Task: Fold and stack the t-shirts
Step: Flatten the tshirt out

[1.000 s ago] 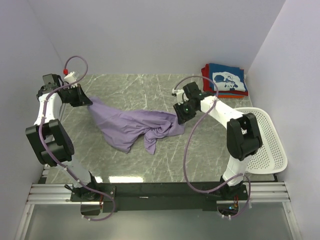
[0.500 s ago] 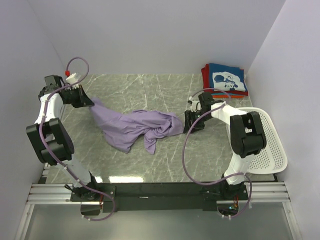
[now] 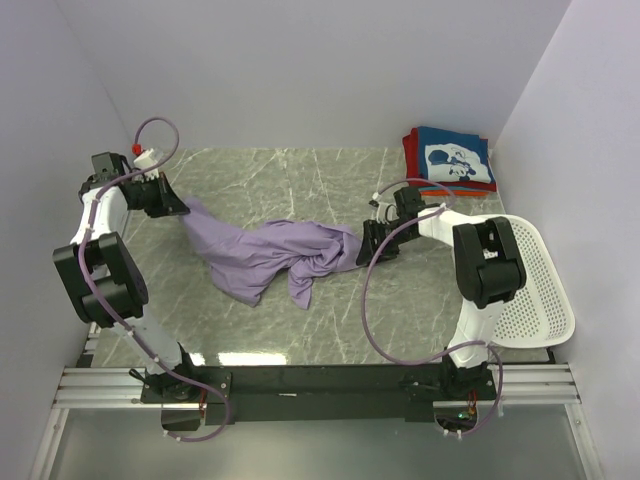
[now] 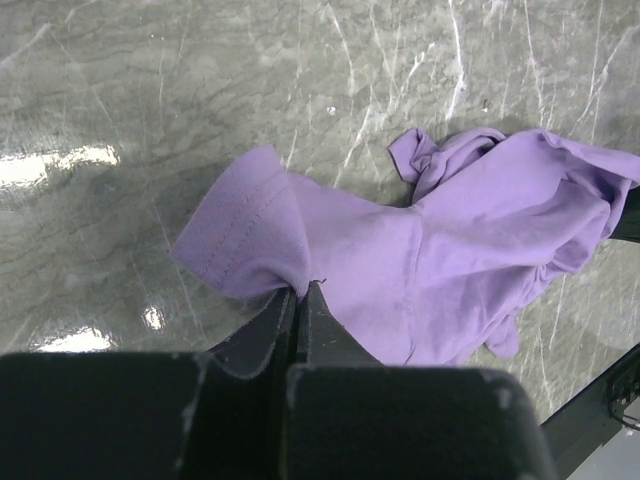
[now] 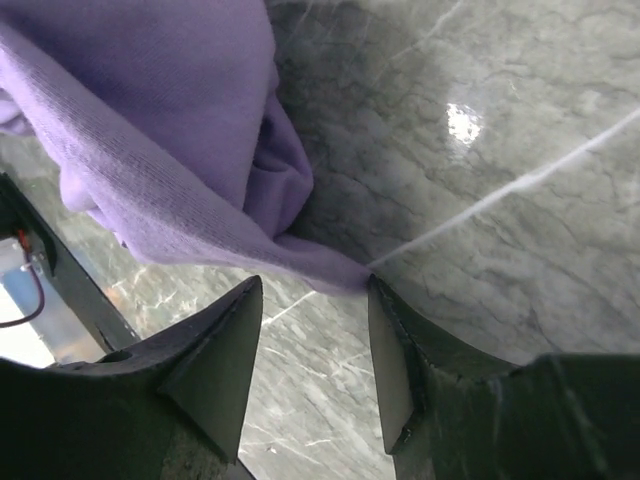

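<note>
Presently, lavender t-shirt (image 3: 265, 255) crumpled at middle of counter (image 3: 300, 180), unfolded. Left pincer (image 4: 300, 295) clamped tight on a stitched hem at its far-left end; right pincer (image 5: 312, 288) parted, astride the opposite cloth corner, gripping nothing. Folded stack (image 3: 450, 160), navy printed tee topmost over red, at far-right corner; apparently remaining: spreading, folding, stacking the lavender one.

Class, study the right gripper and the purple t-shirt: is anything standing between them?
Nothing visible does. The right gripper is open, and a corner of the purple t-shirt lies on the bare table right at its fingertips. The left gripper is shut on the shirt's other end.
</note>
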Robot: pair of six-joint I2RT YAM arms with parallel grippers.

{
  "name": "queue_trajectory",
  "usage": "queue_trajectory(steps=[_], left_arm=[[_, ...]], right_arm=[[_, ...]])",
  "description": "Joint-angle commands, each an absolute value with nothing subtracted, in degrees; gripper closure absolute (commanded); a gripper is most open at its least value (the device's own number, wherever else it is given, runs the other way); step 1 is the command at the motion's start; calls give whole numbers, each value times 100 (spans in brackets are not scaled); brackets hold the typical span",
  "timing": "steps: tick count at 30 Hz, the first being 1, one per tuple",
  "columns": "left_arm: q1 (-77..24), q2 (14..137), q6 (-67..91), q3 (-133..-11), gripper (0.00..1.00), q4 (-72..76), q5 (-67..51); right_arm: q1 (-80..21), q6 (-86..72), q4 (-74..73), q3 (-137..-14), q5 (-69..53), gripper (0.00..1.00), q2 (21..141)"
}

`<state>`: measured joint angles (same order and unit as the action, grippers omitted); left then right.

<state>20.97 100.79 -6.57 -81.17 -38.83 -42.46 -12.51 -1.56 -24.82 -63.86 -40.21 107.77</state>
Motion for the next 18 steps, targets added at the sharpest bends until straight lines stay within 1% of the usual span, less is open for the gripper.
queue_trajectory(steps=[1, 4, 5, 7, 9, 12, 18], left_arm=[[2101, 10107, -624, -8323, 99, -3762, -4421], [2101, 10134, -580, -8341, 99, -3727, -4447], [2101, 10134, -571, -8350, 99, -3709, -4456], [2109, 10143, -589, -8376, 99, -3735, -4439], [2144, 10116, -615, -8498, 99, -3788, -4412], [2293, 10072, -677, -8876, 99, -3902, -4447], [2531, 10151, -1019, -10097, 99, -4210, -4518]], right_arm=[[-1274, -53, -2303, -6337, -4236, 47, 10881], [-1274, -44, -2224, -6354, -4342, 65, 10855], [-1274, -53, -2206, -6372, -4333, 80, 10837], [-1266, -53, -2381, -6555, -4307, 99, 10776], [-1187, 272, -2766, -6714, -4193, 100, 10583], [-1012, 737, -3450, -7188, -3676, 100, 10189], [-940, 1634, -4385, -8743, -2041, 100, 9677]])
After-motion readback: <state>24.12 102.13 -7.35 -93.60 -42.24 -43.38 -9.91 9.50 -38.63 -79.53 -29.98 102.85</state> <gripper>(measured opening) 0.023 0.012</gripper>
